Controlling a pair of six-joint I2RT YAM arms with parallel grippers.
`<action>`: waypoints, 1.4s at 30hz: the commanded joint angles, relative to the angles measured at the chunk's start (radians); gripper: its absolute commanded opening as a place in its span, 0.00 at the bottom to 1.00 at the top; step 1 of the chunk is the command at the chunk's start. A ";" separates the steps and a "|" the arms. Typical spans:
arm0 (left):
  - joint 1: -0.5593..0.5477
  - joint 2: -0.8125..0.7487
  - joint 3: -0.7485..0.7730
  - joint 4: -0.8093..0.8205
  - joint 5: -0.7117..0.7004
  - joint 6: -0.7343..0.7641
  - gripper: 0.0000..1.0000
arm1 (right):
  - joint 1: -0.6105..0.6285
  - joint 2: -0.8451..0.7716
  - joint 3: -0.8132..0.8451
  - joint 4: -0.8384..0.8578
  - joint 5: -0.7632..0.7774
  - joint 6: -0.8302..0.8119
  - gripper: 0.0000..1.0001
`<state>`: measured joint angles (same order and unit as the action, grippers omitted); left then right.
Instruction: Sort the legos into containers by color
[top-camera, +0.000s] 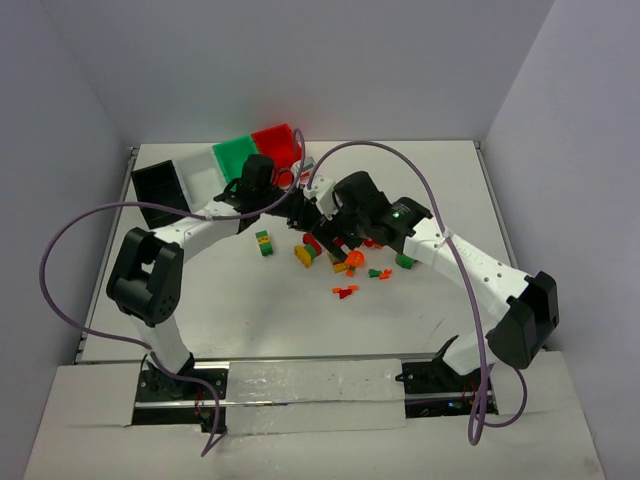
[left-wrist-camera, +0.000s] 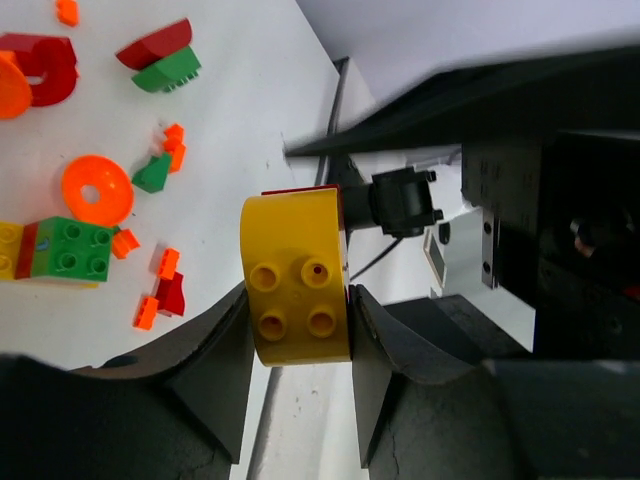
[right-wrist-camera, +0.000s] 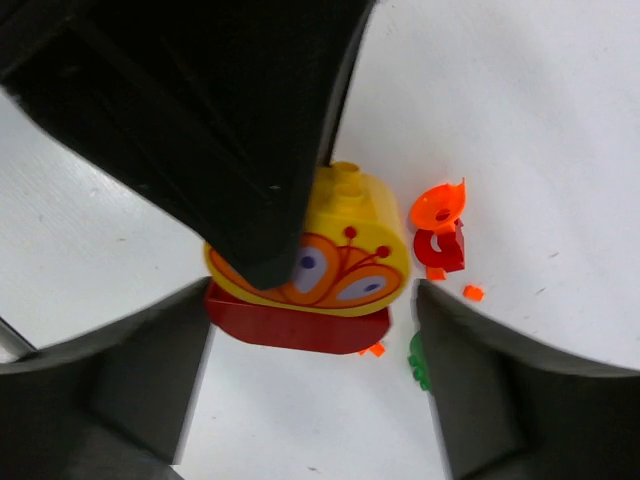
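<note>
My left gripper (left-wrist-camera: 297, 305) is shut on a yellow rounded lego (left-wrist-camera: 295, 280) with four studs, both fingers pressed to its sides. In the right wrist view the same yellow lego (right-wrist-camera: 355, 250) bears an orange butterfly print and has a red piece (right-wrist-camera: 300, 328) stuck under it. My right gripper (right-wrist-camera: 312, 300) stands open around it, its fingers apart from the brick on both sides. Both grippers meet at mid-table (top-camera: 312, 225). The black (top-camera: 160, 185), white (top-camera: 200, 172), green (top-camera: 235, 155) and red (top-camera: 275, 143) containers line the far left.
Loose legos lie in front of the grippers: a green-yellow-red brick (top-camera: 263, 242), an orange disc (top-camera: 305, 255), small orange bits (top-camera: 345, 291) and a green piece (top-camera: 405, 261). The left wrist view shows an orange ring (left-wrist-camera: 97, 189) and a green brick (left-wrist-camera: 70, 248).
</note>
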<state>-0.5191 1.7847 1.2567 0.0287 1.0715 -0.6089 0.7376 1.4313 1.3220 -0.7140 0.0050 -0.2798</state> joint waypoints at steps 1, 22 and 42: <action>0.020 -0.014 -0.032 0.099 0.095 -0.038 0.17 | 0.003 -0.026 0.009 0.035 0.033 -0.003 0.97; 0.172 -0.246 -0.209 0.396 0.121 -0.100 0.00 | -0.337 -0.007 0.089 0.101 -0.997 0.369 1.00; 0.171 -0.280 -0.293 0.722 0.169 -0.341 0.00 | -0.333 0.098 0.083 0.362 -1.132 0.537 0.82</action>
<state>-0.3447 1.5257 0.9676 0.5926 1.2178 -0.8822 0.3946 1.4977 1.3741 -0.3588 -1.1078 0.2707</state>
